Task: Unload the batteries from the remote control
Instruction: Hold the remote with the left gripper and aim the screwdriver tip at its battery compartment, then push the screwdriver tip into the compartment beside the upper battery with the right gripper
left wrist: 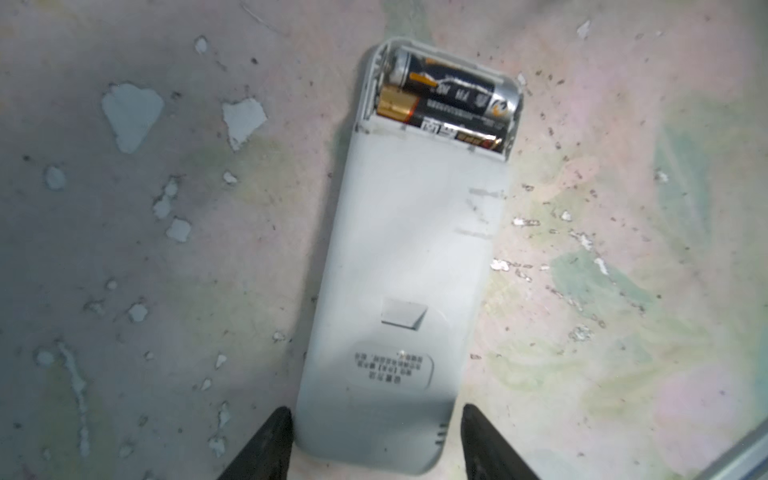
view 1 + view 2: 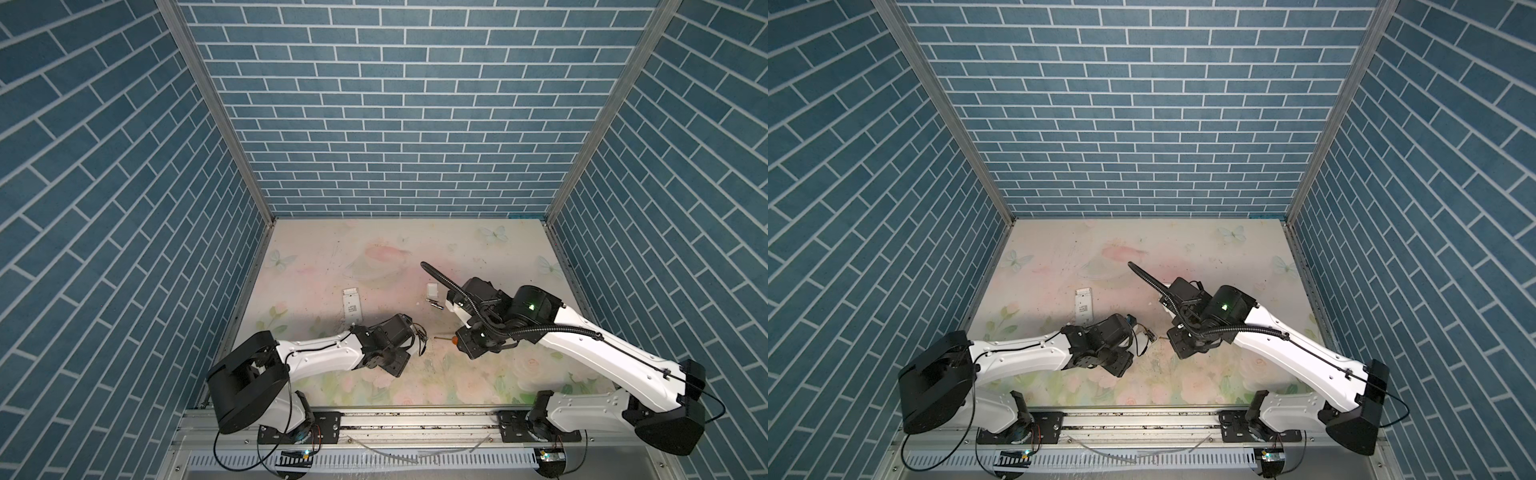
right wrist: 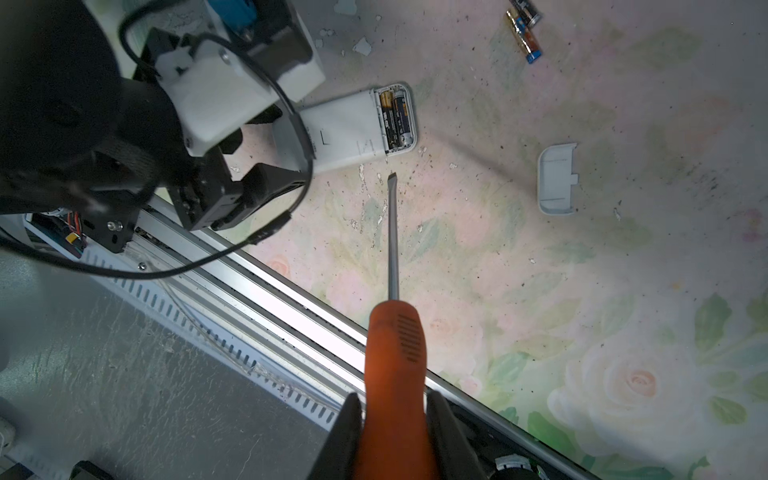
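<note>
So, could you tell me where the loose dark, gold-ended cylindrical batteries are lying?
In a top view, the loose batteries lie right of centre, just beside the small white rectangular cover.

1. Remote control (image 1: 399, 270): plain pale grey-white shell, with a small dark-print label.
2. Batteries (image 1: 444, 104) in it: black wrap, gold ends, a silver glint.
3. Screwdriver (image 3: 395, 365): bright orange handle and grey steel shaft, between the right gripper's (image 3: 395, 399) black fingers (image 3: 345, 436).
4. Worktop (image 2: 415, 249): pastel pink and green, with roses, butterflies and dark speckles.
5. Walls (image 2: 395, 124): blue brick, white grout.

Right pincer (image 3: 394, 401) clamps screwdriver (image 3: 395, 340), tip just beside remote (image 3: 345, 129) holding two batteries (image 3: 395, 118).
</note>
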`<act>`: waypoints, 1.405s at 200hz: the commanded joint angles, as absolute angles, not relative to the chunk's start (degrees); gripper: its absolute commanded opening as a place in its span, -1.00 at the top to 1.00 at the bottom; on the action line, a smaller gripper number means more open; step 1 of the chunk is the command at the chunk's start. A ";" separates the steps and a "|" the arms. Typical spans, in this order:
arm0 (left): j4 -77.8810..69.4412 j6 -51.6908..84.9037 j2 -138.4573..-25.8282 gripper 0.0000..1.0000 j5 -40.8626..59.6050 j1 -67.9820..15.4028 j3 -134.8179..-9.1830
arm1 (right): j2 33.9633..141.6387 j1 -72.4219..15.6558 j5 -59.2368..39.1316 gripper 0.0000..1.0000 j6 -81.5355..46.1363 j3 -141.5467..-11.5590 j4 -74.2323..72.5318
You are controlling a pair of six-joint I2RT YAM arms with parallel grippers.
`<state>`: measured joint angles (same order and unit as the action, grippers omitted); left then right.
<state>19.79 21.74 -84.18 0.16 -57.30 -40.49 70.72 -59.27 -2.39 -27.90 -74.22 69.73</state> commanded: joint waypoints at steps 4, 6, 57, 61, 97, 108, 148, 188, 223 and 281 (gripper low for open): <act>21.71 19.51 -86.10 -0.33 -4.52 -57.94 -42.13 | 70.69 -59.52 -2.54 1.00 -26.10 -76.69 70.06; 21.71 19.40 -86.23 -0.33 -4.71 -57.97 -42.17 | 70.67 -59.62 -2.50 1.00 -26.10 -76.65 70.05; 20.14 17.80 -88.76 -0.29 -6.03 -57.98 -42.73 | 70.62 -59.56 -2.70 1.00 -25.80 -75.17 69.44; 19.92 17.68 -88.92 -0.27 -6.00 -57.95 -42.83 | 70.66 -59.59 -2.72 1.00 -25.71 -75.01 69.51; 18.56 16.22 -88.90 -0.08 -4.88 -57.94 -42.26 | 71.27 -59.59 -1.91 1.00 -23.73 -73.37 69.89; 18.30 15.50 -88.61 -0.04 -4.40 -57.96 -41.89 | 71.45 -59.54 -1.00 1.00 -22.70 -72.85 69.63; 17.34 14.07 -86.43 0.08 -3.18 -57.94 -39.46 | 73.99 -58.85 1.42 1.00 -18.66 -71.89 67.82; 16.17 14.02 -83.84 0.18 -2.19 -58.01 -36.73 | 77.19 -57.10 1.02 1.00 -14.66 -72.11 66.39; 16.08 13.80 -84.28 0.24 -1.85 -58.04 -36.80 | 78.22 -55.69 0.30 1.00 -13.81 -70.50 64.51; 15.94 13.71 -84.19 0.26 -1.49 -58.05 -36.74 | 79.52 -54.24 -3.62 1.00 -13.41 -68.32 59.50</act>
<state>15.11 14.31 -84.12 -2.72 -57.78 -37.89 78.78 -54.70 -1.45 -15.57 -70.72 62.04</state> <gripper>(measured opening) 0.581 0.260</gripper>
